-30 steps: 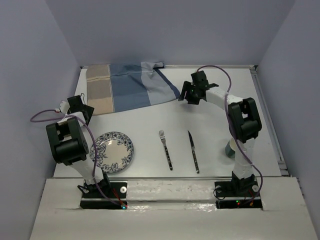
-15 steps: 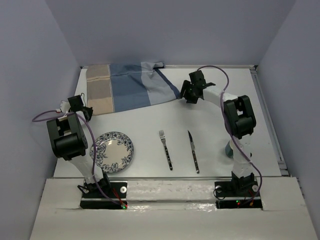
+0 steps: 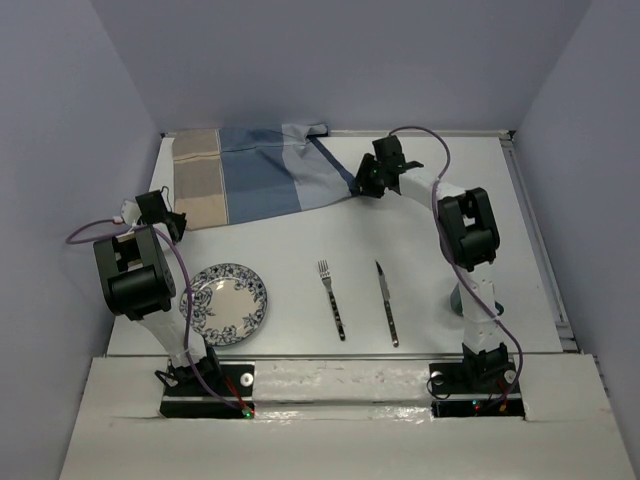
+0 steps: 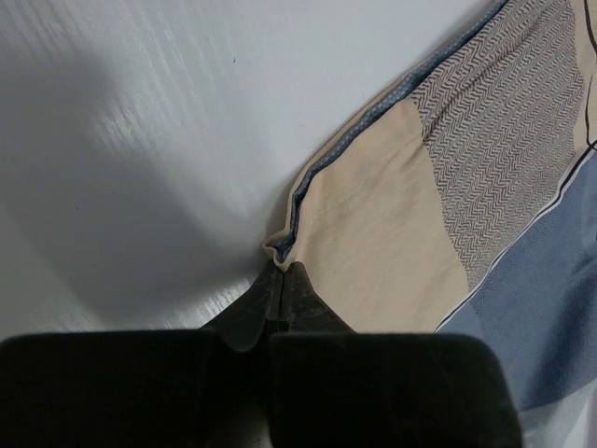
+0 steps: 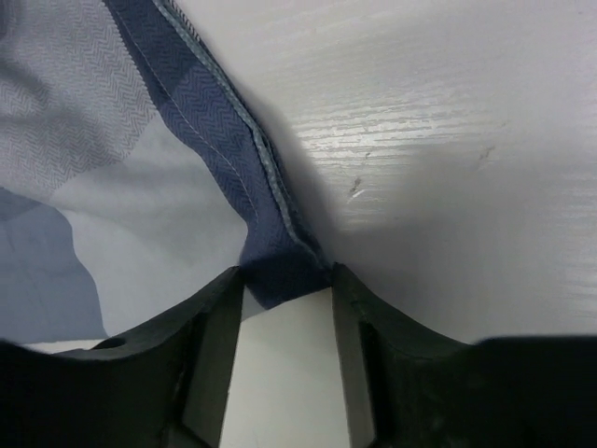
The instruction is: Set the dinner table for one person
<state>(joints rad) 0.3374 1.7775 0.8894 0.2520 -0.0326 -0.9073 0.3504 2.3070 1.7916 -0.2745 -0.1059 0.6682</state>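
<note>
Since a second ago, the right gripper [image 3: 368, 183] has edged slightly left and now sits at the dark blue corner of the striped mat [image 3: 260, 175]. The left gripper [image 3: 158, 208] has hardly shifted.

Nearest the arm bases, we see a blue-patterned plate [image 3: 224, 304] on the left. A fork [image 3: 331, 298] and a knife [image 3: 386, 302] lie side by side to its right, apart from each other, with their handles toward us. All three rest on the dinner table [image 3: 430, 240], the white top that fills the work area from the bases to the back wall.

Farther out on the left, the left gripper's fingers [image 4: 252, 313] are pressed together. The mat's beige corner runs right into their tips, so as far as we can see they pinch it. Farther still on the right, the right gripper's fingers [image 5: 213, 336] are spread, with the blue corner lying between them and touching neither clearly. The mat lies rumpled along the far left edge, with a fold raised at its back.
</note>
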